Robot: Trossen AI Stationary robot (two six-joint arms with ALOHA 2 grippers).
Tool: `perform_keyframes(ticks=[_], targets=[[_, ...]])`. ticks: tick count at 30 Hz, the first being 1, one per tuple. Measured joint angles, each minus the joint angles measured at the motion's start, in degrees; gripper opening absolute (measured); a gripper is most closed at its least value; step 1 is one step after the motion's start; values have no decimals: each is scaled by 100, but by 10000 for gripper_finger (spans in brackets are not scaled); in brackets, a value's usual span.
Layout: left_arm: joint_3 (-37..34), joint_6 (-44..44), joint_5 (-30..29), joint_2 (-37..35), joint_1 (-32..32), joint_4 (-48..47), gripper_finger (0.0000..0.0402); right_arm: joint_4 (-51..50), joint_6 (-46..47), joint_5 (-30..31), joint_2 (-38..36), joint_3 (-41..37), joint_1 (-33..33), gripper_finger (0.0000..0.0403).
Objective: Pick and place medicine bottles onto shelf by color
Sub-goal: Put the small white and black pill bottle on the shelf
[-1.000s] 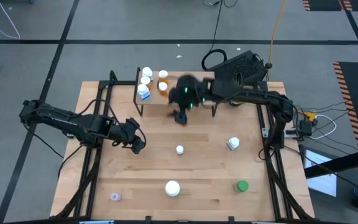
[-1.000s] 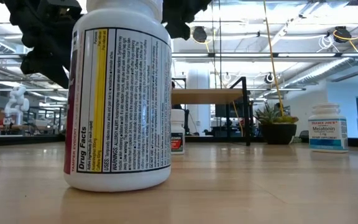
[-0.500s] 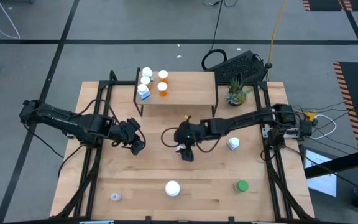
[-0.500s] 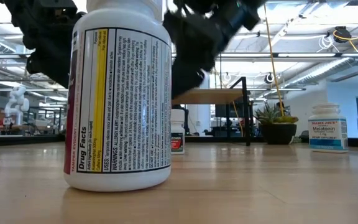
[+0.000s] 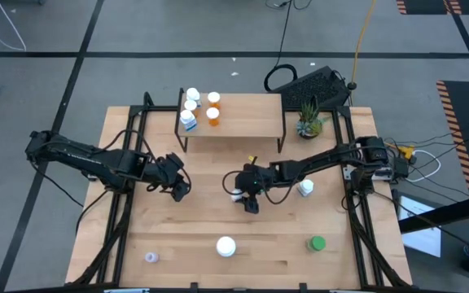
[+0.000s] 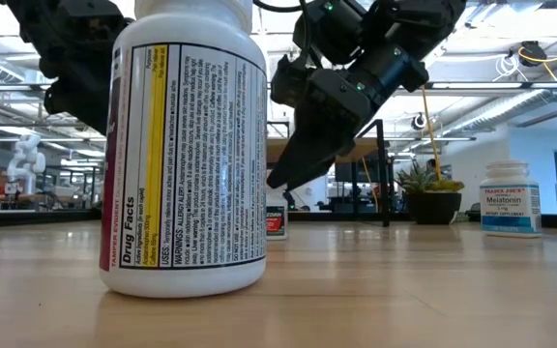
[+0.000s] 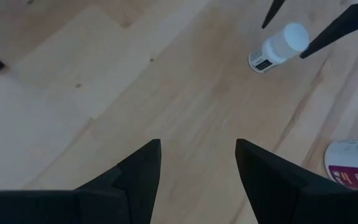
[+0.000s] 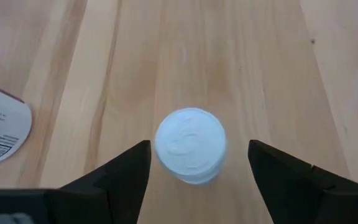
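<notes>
The right gripper (image 8: 197, 163), fingers wide, hovered over a small white-capped bottle (image 8: 190, 144) in front of the shelf (image 5: 247, 118); the next move was likely descending and closing. The left gripper (image 7: 197, 163) waited open.

My two arms are dark, almost black, made of slim jointed segments with thin black cables along them. Each end effector, left (image 5: 182, 189) and right (image 5: 243, 196), carries two matte black fingers (image 8: 120, 176) that taper to wedge-shaped tips.

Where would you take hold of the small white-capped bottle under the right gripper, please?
Probably by its round white cap, from straight above: the small bottle stands upright with bare table around it, and the open right gripper already has a finger on either side.
</notes>
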Motion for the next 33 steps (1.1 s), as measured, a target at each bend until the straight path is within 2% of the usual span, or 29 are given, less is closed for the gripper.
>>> perform_keyframes(ticks=[7, 13, 18, 23, 27, 33], targets=[[-2, -87, -16, 0, 111, 0, 209, 163, -236, -46, -1, -2, 2, 208], [-1, -78, -21, -1, 264, 2, 209, 241, -260, -198, -1, -2, -46, 193], [-1, 7, -21, 0, 316, 2, 209, 231, -260, -201, -11, -4, -129, 161], [-2, 2, -26, 0, 327, 4, 209, -104, -272, -278, -353, 116, -308, 143], [0, -99, -111, 0, 326, -3, 209, -649, -296, -346, -871, 573, -618, 154], [0, -298, -590, 2, 337, 35, 209, -1977, -564, -642, -1046, 2013, -1580, 154]])
